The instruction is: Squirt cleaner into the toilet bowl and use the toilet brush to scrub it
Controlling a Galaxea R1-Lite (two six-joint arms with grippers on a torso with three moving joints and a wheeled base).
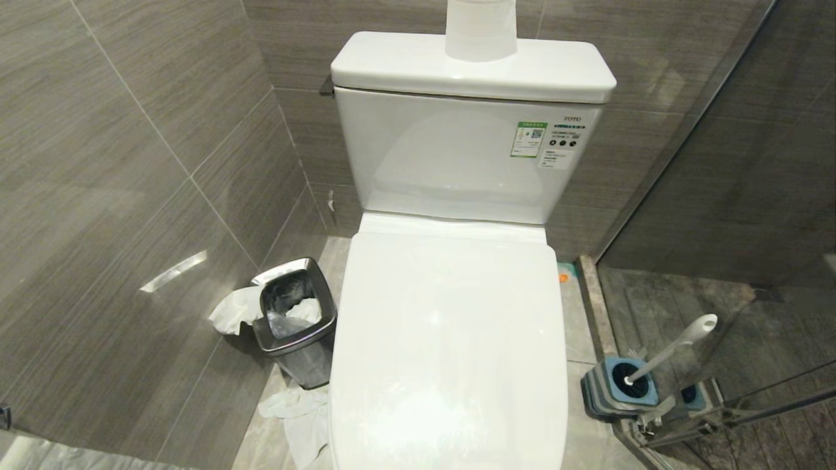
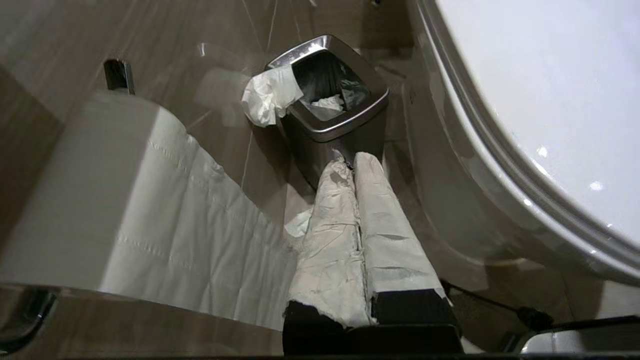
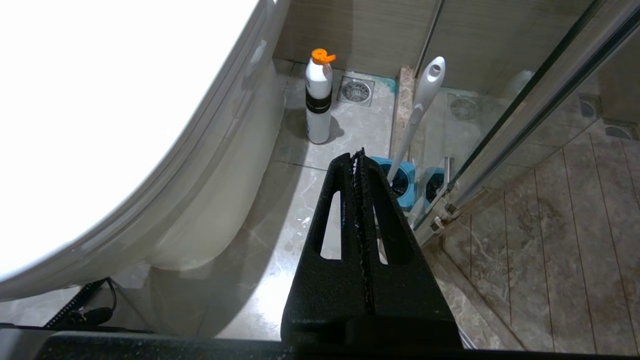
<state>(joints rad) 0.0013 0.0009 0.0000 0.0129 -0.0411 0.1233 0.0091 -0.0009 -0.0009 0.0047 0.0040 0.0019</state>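
The white toilet's lid (image 1: 450,339) is down, so the inside of the toilet bowl is hidden; only its outer wall (image 3: 220,200) shows. The cleaner (image 3: 318,100), a white bottle with a dark band and an orange cap, stands on the floor tiles to the right of the toilet. The toilet brush's white handle (image 1: 673,346) leans out of its blue-and-grey holder (image 1: 620,388) by the glass partition; its head is hidden inside. My right gripper (image 3: 358,155) hangs shut and empty, short of the holder (image 3: 400,180). My left gripper (image 2: 354,162), fingers wrapped in white tape, is shut and empty above the floor near the bin.
A steel waste bin (image 1: 295,323) with tissue hanging over its rim stands left of the toilet, and crumpled tissue (image 1: 300,411) lies on the floor. A paper roll (image 1: 481,29) sits on the tank, another (image 2: 100,200) hangs on the left wall. A glass shower partition (image 1: 718,196) closes off the right.
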